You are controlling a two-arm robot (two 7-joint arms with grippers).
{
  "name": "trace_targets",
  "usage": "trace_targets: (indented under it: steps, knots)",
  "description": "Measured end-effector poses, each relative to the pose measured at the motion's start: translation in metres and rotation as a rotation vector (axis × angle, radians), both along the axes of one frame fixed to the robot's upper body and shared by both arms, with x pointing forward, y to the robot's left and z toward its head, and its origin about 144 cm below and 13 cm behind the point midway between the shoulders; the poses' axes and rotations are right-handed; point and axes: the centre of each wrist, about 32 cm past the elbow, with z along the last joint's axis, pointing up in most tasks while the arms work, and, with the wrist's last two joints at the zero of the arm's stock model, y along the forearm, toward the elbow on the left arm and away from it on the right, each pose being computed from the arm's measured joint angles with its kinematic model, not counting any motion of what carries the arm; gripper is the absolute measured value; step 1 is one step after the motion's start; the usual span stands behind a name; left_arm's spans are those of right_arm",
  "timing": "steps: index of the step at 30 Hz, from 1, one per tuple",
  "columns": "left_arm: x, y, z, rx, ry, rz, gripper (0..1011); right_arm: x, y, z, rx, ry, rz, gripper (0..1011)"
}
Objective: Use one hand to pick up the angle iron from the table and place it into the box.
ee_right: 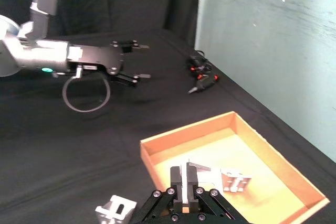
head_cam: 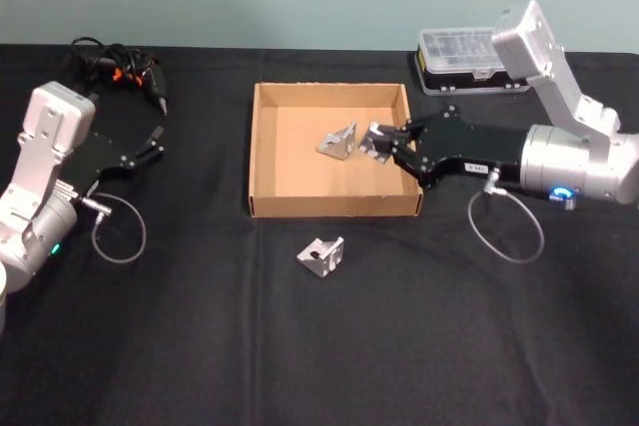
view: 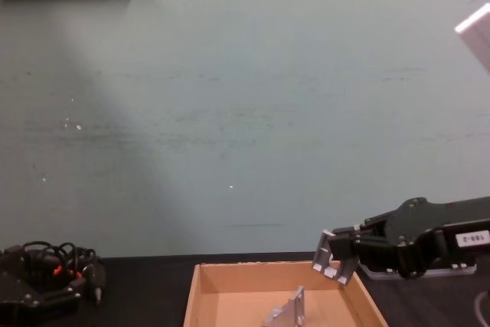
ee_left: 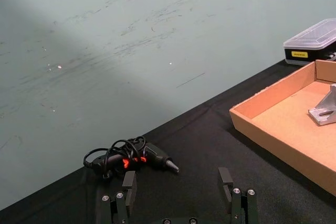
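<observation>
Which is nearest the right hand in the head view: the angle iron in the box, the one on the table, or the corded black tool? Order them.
1. Boxed angle iron, just left of the right gripper, whose fingers hold another angle iron.
2. Loose angle iron, on the table in front of the box.
3. Corded black tool, far left corner.
</observation>
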Motion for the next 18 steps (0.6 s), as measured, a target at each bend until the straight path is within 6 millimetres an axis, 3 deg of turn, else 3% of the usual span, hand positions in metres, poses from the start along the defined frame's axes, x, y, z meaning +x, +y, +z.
trace_targets:
  steps: [18]
  knots:
    - [0.0, 0.0, 0.0, 0.0, 0.0, 0.0, 1011, 0.037, 0.013, 0.006, -0.077, 0.053, -0.104, 57]
